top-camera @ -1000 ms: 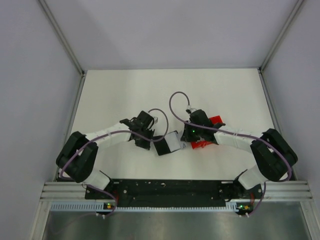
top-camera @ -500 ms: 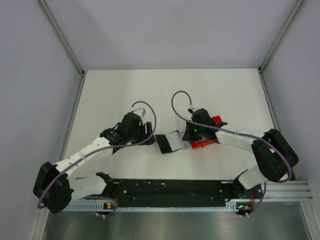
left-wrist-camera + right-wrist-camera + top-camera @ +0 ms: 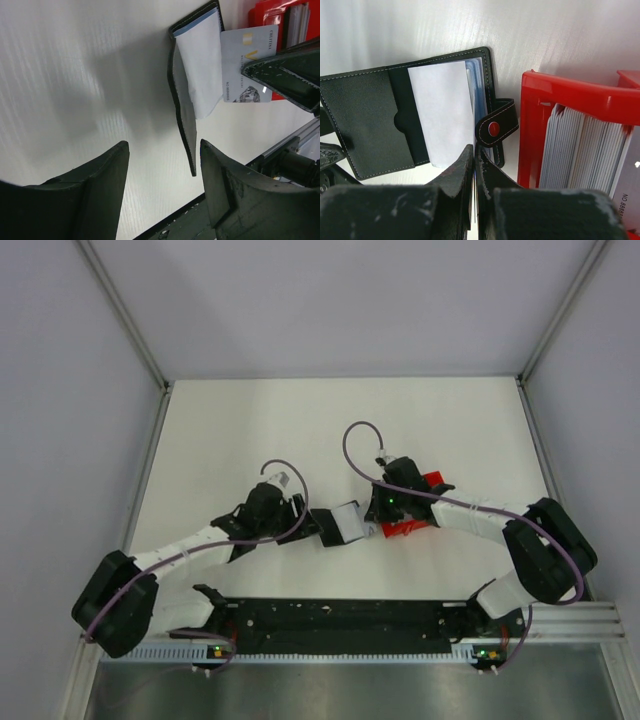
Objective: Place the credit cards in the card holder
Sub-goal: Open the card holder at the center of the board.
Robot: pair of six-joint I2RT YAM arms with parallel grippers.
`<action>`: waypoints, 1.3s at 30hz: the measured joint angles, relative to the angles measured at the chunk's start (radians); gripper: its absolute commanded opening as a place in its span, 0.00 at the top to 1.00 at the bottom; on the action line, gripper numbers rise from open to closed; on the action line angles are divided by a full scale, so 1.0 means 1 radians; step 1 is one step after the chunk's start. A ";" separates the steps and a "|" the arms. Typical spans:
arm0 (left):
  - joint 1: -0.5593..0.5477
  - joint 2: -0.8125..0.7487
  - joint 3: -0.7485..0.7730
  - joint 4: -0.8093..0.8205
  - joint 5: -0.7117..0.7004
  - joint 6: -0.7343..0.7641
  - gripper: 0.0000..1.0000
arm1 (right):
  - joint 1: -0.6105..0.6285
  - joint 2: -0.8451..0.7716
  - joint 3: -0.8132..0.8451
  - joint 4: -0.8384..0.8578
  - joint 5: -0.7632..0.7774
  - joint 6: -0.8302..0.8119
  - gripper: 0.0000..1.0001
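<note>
Right gripper (image 3: 475, 150), jaws clenched on a thin glossy pale card (image 3: 234, 55), should slide it flat into a sleeve of the open black stitched leather card holder (image 3: 365, 120) held up off the tabletop (image 3: 420, 25) beside the red tray (image 3: 560, 95), while left gripper (image 3: 162, 150), jaws released, could pin the flap

Two arms work at the one table (image 3: 250, 430): a left arm (image 3: 190, 545) and a right arm (image 3: 470, 515). Each carries one gripper, so two in all: the left gripper (image 3: 164, 149) and the right gripper (image 3: 475, 152). There is one wallet (image 3: 405, 120), with one red stud (image 3: 493, 128). One red tray (image 3: 560, 95) holds stacked cards (image 3: 580, 145), packed too tight to count. One loose card (image 3: 247, 65) sits outside it.
</note>
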 measured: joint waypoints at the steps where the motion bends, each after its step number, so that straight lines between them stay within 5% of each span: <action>1: 0.000 0.002 -0.006 0.018 0.003 -0.013 0.38 | 0.000 0.000 0.000 0.000 0.000 0.000 1.00; 11: -0.003 0.123 0.012 0.159 0.039 -0.062 0.76 | 0.000 0.000 0.000 0.000 -0.003 0.000 1.00; 15: -0.008 0.159 0.012 0.158 0.048 -0.064 1.00 | 0.000 0.000 0.000 0.000 -0.003 0.000 1.00; 30: -0.010 0.157 0.115 -0.140 0.045 0.176 1.00 | -0.001 -0.068 0.000 -0.039 0.004 -0.002 1.00; 39: -0.010 0.156 0.115 -0.175 0.062 0.218 1.00 | -0.001 -0.070 -0.047 -0.023 -0.021 0.009 1.00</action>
